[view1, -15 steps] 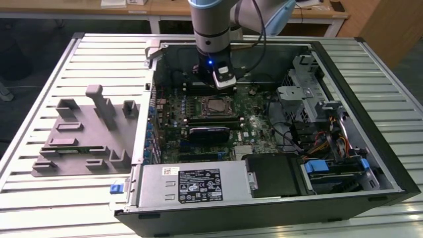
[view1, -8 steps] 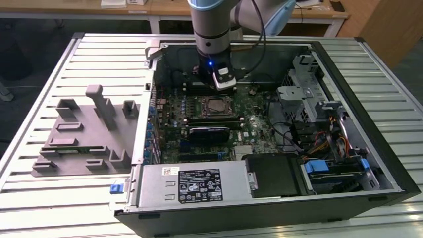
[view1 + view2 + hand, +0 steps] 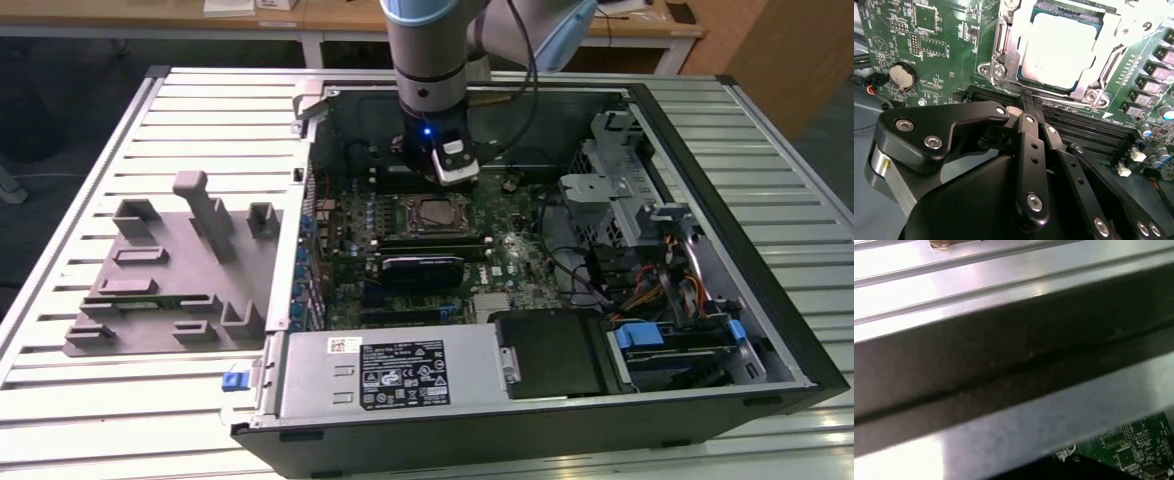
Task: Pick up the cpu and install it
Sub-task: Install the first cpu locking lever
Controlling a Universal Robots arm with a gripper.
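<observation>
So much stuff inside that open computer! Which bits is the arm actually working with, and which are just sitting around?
Part of the job:
- the cpu, lying in its socket on the motherboard
- the gripper, down at the black memory slots beside it

Just lying about:
- the grey fixture tray beside the case
- the power supply
- the coin battery

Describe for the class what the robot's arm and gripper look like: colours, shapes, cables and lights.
In the exterior view, the arm is a silver-grey metal tube with a light blue joint cap, and a black cable runs alongside it. Its wrist shows a small blue light. In the second wrist view, the gripper is matte black, built of flat linkage bars joined by round silver screws.
</observation>
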